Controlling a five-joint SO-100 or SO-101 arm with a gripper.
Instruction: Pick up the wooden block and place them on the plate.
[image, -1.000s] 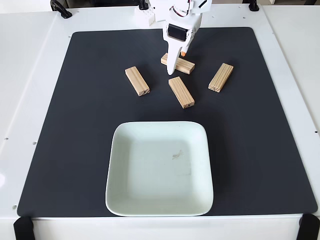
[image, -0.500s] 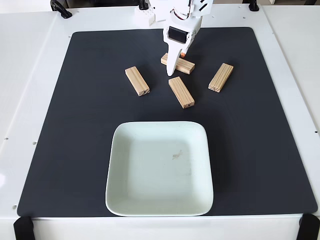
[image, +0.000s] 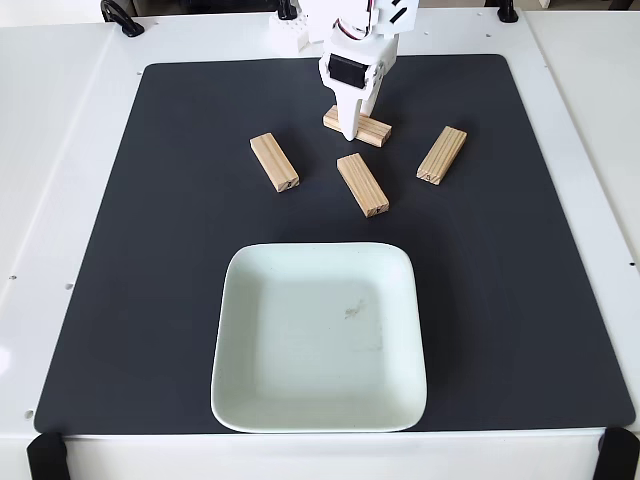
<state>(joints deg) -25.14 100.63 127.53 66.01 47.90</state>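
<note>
Several pale wooden blocks lie on the black mat: one at the left (image: 274, 162), one in the middle (image: 362, 184), one at the right (image: 442, 154), and a far one (image: 368, 129) partly covered by my gripper (image: 349, 132). The white gripper points down over the far block's left half, its tip at the block's near edge. Its fingers are closed on the block, one on each side. The mint-green plate (image: 236, 300) sits at the near middle of the mat with nothing in it but a small smudge.
The black mat (image: 160, 250) covers most of the white table (image: 60, 180). The arm's base (image: 300, 30) stands at the far edge. Black clamps sit at the near corners (image: 45, 455) and black cable ends at the far edge (image: 122, 20).
The gripper has closed on the far block, hardly shifting its place. Blocks and plate have not moved.
</note>
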